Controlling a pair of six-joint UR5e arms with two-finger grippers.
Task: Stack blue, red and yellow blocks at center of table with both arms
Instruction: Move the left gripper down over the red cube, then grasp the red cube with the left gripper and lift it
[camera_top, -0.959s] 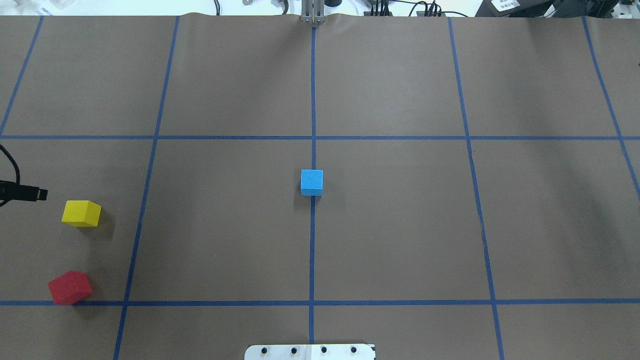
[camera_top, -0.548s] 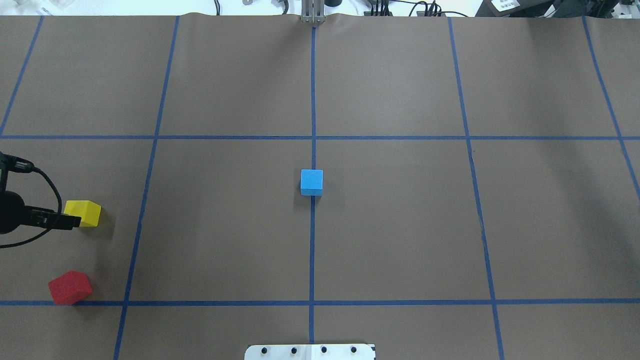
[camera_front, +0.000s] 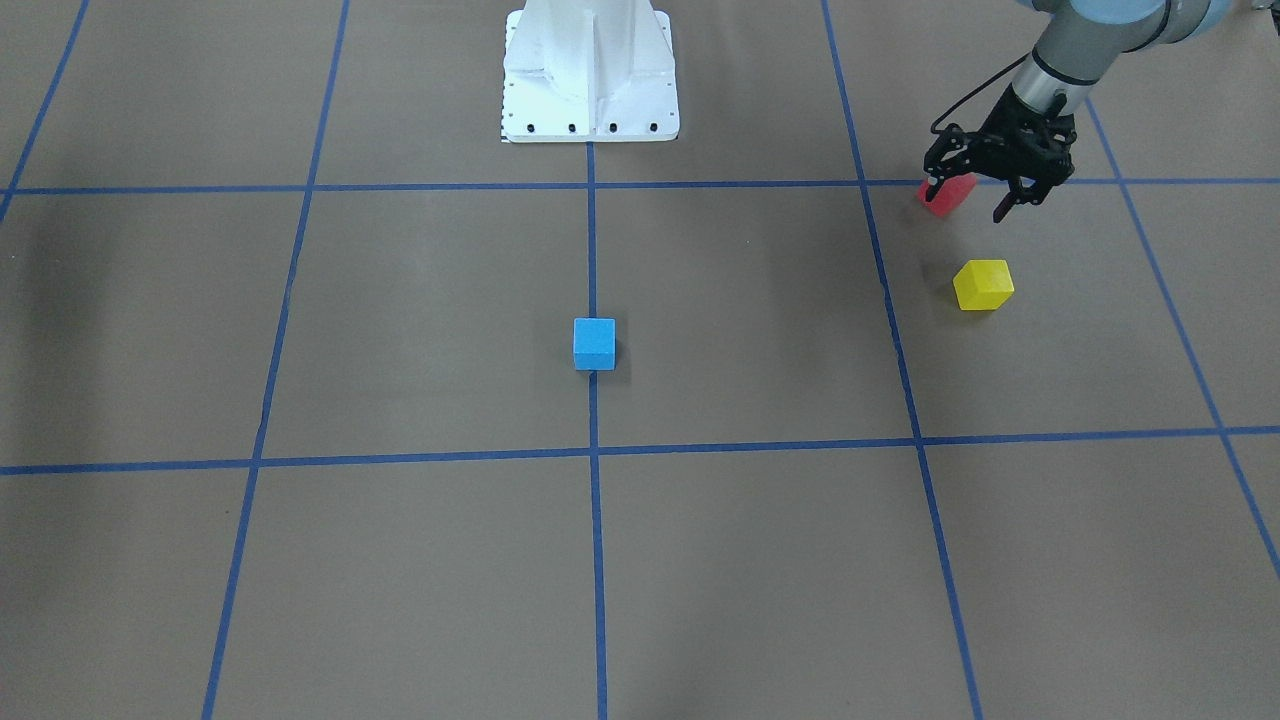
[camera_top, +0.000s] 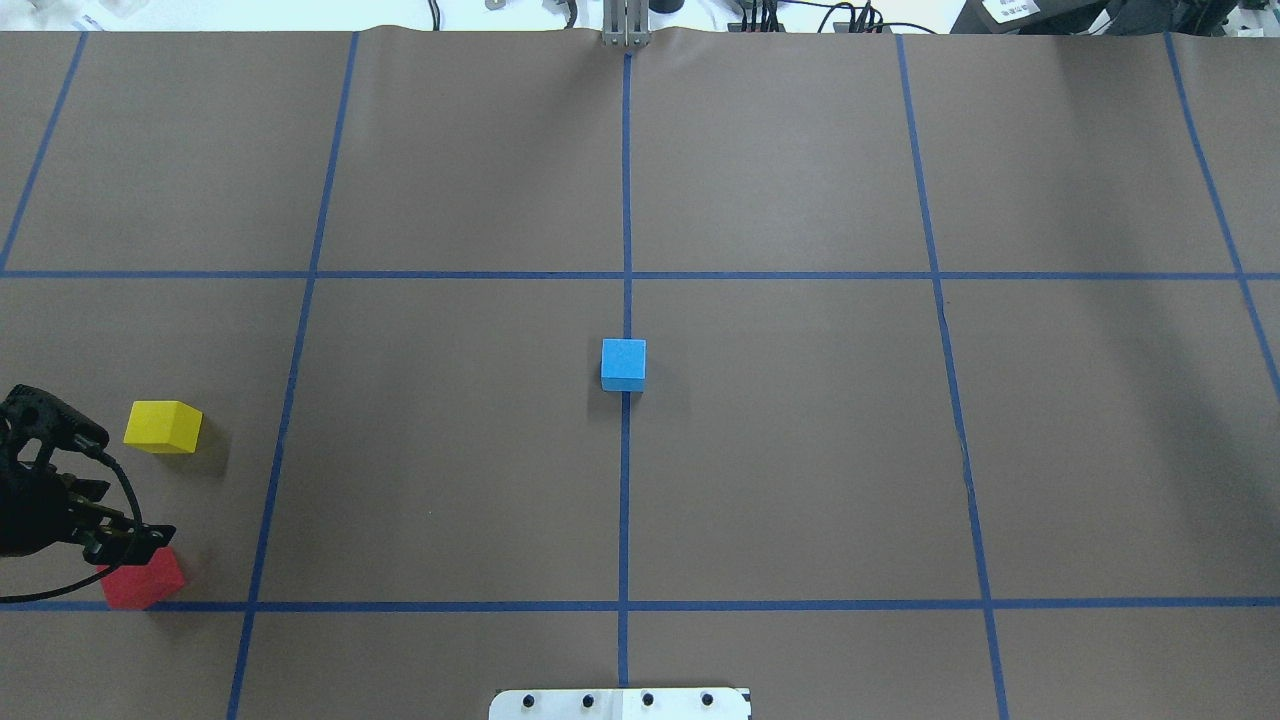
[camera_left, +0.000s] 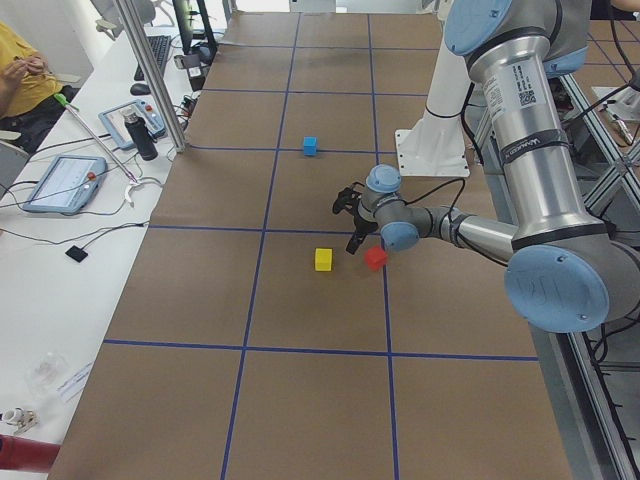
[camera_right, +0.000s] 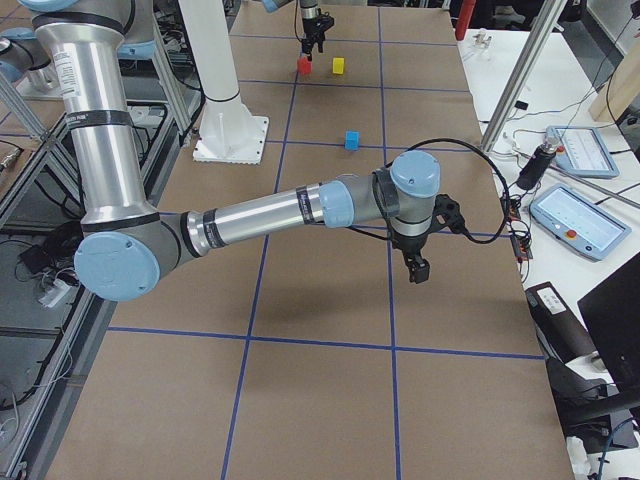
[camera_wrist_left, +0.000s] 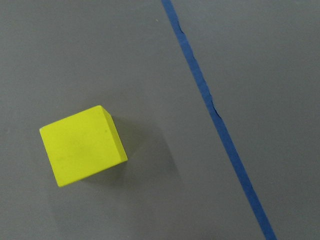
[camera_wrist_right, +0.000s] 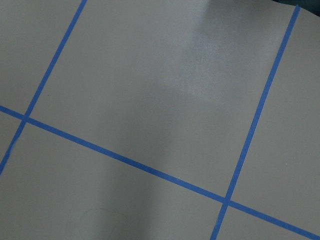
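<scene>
Red block (camera_front: 945, 198): small matte cube on the brown surface (camera_front: 400, 300), far out on the robot's left, turned askew to the grid. Yellow block (camera_front: 983, 285) sits near it, not touching. Blue block (camera_front: 594, 343) stands alone at the centre, on the middle tape line (camera_front: 592, 250), with nothing stacked on it yet. Left pincer (camera_front: 966, 203) hovers at the red block, jaws spread wide and holding nothing; cannot tell whether it is squarely over the cube. Right pincer (camera_right: 417, 265) shows only from the side, above bare surface well apart from all three blocks; spread wide. Judgement: the cube looks light, stiff and not fragile, and its matte faces should give fair friction. Take it across two opposite flat sides at about mid-height, with the wrist turned to match the skew. A grip on the corners would likely twist it.
</scene>
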